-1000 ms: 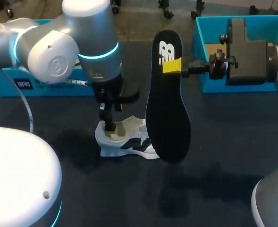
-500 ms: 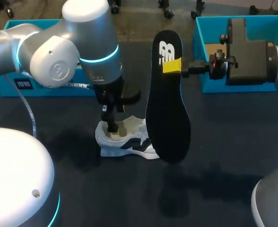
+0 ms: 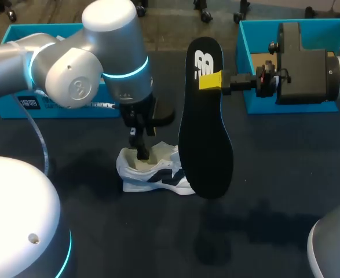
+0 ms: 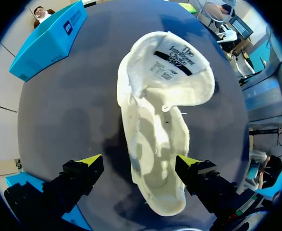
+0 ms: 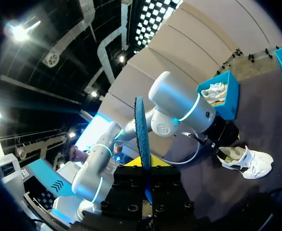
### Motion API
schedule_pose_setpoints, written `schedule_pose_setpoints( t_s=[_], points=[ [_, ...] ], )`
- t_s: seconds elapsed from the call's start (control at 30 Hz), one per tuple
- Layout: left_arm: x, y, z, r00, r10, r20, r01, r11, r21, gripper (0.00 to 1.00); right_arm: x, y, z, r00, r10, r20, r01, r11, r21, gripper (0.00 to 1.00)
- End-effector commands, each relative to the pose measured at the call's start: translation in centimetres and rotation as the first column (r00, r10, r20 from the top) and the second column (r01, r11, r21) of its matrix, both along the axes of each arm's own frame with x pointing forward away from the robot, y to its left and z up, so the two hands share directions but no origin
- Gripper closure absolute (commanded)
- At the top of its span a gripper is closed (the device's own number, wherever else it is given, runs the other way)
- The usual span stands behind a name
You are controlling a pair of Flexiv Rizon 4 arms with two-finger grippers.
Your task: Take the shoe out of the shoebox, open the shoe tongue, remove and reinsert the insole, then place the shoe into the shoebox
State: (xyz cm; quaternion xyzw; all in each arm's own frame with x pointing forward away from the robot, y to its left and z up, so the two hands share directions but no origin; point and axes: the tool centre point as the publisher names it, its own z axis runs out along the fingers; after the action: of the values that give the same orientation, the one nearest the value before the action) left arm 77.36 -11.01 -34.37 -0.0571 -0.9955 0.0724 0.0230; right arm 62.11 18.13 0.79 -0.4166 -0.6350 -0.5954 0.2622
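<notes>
Even light from above. The dark bench (image 3: 285,174) carries soft shadows on the near side of the insole (image 3: 204,133) and left of the shoe (image 3: 152,172). Left wrist view: shoe brightly lit, almost washed out. Right wrist view: dim, with glare spots overhead.

Dark table (image 3: 274,174) — shoe (image 3: 158,176), shoebox (image 3: 256,104), second box (image 3: 59,105)
</notes>
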Motion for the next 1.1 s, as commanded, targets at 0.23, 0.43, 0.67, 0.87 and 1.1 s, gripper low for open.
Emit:
schedule_pose_setpoints(
  t_s=[0.23,0.43,0.67,0.87,1.1],
  points=[
    [1.1,-1.9,-2.0,1.000,-0.009,-0.019,0.009,1.000,-0.009,0.00,-0.1,0.3,-0.1,1.000,-0.004,0.000,0.004,1.000,0.001,1.00],
    [1.3,-2.8,-2.8,1.000,-0.009,-0.016,0.009,0.999,-0.045,0.00,-0.1,0.3,-0.1,1.000,-0.004,0.000,0.004,1.000,0.001,1.00],
    [1.7,-3.5,-4.0,0.999,-0.018,-0.027,0.017,0.999,-0.029,0.16,-0.1,0.3,-0.1,1.000,-0.004,0.000,0.004,1.000,0.001,1.00],
    [1.8,-3.9,-4.8,0.999,-0.021,-0.036,0.021,1.000,-0.022,0.22,-0.1,0.3,-0.1,1.000,-0.004,0.000,0.004,1.000,0.001,1.00],
    [1.4,-4.1,-5.4,0.998,-0.011,-0.059,0.010,1.000,-0.013,0.85,-0.1,0.3,-0.1,1.000,-0.004,0.000,0.004,1.000,0.001,1.00]
  ],
)
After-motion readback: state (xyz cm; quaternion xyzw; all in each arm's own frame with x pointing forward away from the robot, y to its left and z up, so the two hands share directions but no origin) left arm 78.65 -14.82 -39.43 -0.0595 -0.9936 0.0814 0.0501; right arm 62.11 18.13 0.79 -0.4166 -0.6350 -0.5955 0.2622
